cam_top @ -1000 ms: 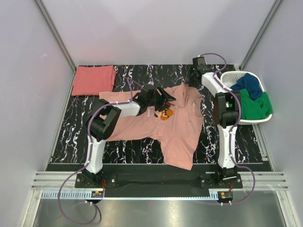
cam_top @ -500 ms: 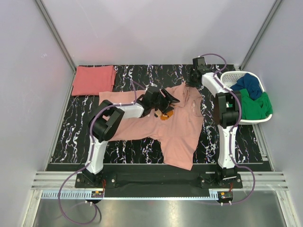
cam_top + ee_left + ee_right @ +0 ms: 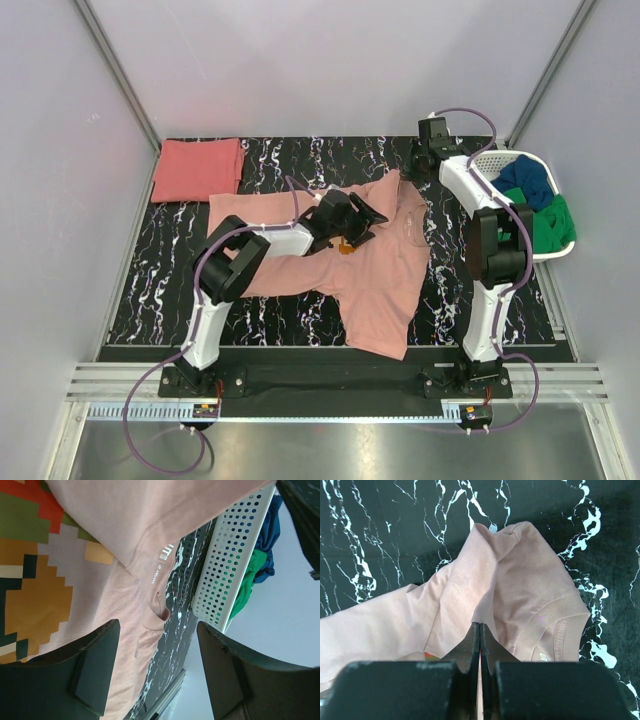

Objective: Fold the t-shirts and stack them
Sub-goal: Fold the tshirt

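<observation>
- Right gripper [image 3: 480, 630] has closed since a second ago; jaws pinch a fold of the pink t-shirt [image 3: 385, 270] beside its collar [image 3: 559, 630].
- Left gripper [image 3: 157, 630]: jaws wide, at the print [image 3: 30, 595].
- Shirt lies mid-desk [image 3: 280, 320], long axis left–right, collar rightward.

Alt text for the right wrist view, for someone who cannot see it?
The right gripper has its jaws shut on a raised fold of the pale pink t-shirt beside its collar, over a black, white-veined tabletop.

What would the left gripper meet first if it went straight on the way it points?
Most likely the pale salmon-pink cloth t-shirt lying right ahead of the open left gripper; the white perforated basket sits farther along, though depth is hard to judge.
</observation>
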### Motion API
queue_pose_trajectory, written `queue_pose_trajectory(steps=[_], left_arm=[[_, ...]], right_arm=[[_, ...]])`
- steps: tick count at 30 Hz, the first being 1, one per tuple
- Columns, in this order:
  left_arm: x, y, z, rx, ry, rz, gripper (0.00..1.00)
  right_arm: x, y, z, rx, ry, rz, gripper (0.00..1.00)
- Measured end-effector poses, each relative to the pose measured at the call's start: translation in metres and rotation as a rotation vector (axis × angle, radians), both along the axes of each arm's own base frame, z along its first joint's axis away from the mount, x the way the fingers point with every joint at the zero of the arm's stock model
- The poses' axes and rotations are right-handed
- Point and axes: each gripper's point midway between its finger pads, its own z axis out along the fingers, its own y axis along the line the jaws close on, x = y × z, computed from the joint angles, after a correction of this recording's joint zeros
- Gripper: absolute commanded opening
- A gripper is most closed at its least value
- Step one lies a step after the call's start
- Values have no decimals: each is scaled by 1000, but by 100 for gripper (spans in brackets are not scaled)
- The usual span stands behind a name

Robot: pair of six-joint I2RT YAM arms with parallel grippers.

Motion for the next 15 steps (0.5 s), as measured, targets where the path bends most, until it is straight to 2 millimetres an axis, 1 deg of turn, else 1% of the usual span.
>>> queue_pose_trajectory(steps=[2,4,5,8,12,15], left_arm=[[1,-1,-2,3,0,17,66],[2,-2,-6,4,7,32,64],[3,-1,-9,6,13,42,60],[5,1,-20,16,33,69,51],[10,2,-33,33,58,104,50],[15,-1,-31,27,57,115,50]], right_arm=[[0,0,3,6,-9,-4,0],[-1,0,2,15,-6,-4,0],[-2,1,0,18,-1,-5,0],[-5,2,-5,25,13,-3,0],[-7,2,-8,27,20,-7,0],[-8,1,-10,25,24,-6,0]])
